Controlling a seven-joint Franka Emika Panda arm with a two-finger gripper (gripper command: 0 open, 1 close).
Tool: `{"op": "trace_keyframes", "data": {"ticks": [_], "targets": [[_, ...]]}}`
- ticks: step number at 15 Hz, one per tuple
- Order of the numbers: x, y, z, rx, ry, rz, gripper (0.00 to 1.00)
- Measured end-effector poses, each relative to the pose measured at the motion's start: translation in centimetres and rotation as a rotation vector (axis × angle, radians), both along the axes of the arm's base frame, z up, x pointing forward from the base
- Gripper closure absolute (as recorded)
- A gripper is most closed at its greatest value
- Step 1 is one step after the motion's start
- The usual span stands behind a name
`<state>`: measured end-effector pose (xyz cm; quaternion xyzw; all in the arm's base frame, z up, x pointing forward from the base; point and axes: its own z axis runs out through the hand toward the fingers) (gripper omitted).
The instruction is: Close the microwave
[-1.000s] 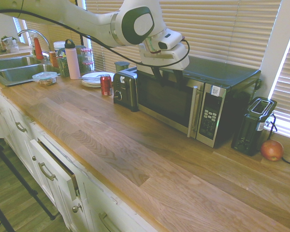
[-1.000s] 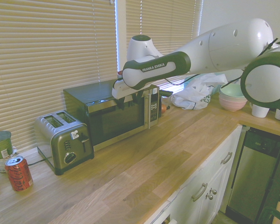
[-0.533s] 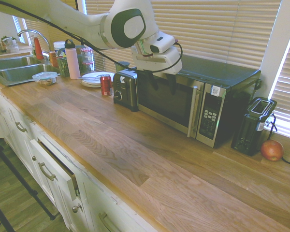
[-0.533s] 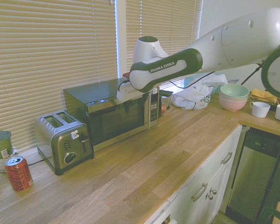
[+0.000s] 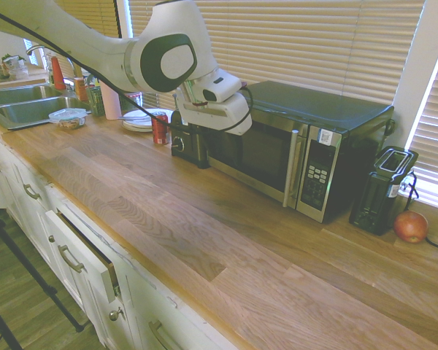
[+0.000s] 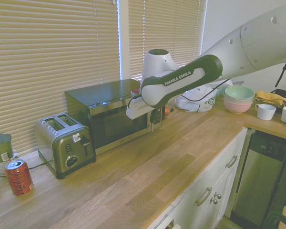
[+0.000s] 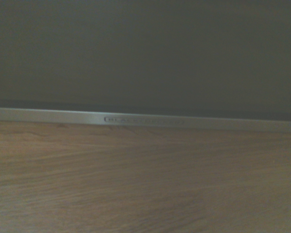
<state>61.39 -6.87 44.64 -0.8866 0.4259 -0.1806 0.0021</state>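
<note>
The microwave (image 5: pixel 306 124) stands at the back of the wooden counter with its dark glass door flush against the body and the silver bar handle beside the keypad. From the other side the microwave (image 6: pixel 100 95) also shows its door shut. My gripper (image 5: pixel 195 138) hangs in front of the door's hinge-side end, a short way off the glass, fingers pointing down and wide apart with nothing between them. In the second exterior view the gripper (image 6: pixel 154 114) is just before the keypad end. The wrist view shows the door glass (image 7: pixel 145 48) and its silver bottom trim above the counter (image 7: pixel 145 184).
A silver toaster (image 6: pixel 66 143) stands beside the microwave, and a red can (image 6: pixel 19 177) sits further along. A black slotted toaster (image 5: pixel 383 189) and an apple (image 5: pixel 410 226) are on the keypad side. The sink (image 5: pixel 22 102), bottles and plates lie beyond. A drawer (image 5: pixel 87 251) is slightly ajar.
My arm has drawn back from the microwave's front top edge, moving down and away from the door, out over the counter. The door stays shut throughout.
</note>
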Motion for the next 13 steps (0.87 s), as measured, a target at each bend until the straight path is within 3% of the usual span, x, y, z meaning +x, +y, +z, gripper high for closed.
{"op": "trace_keyframes", "data": {"ticks": [13], "targets": [[-6.3,1.3,-2.9,0.061,0.068,0.006,0.0]]}}
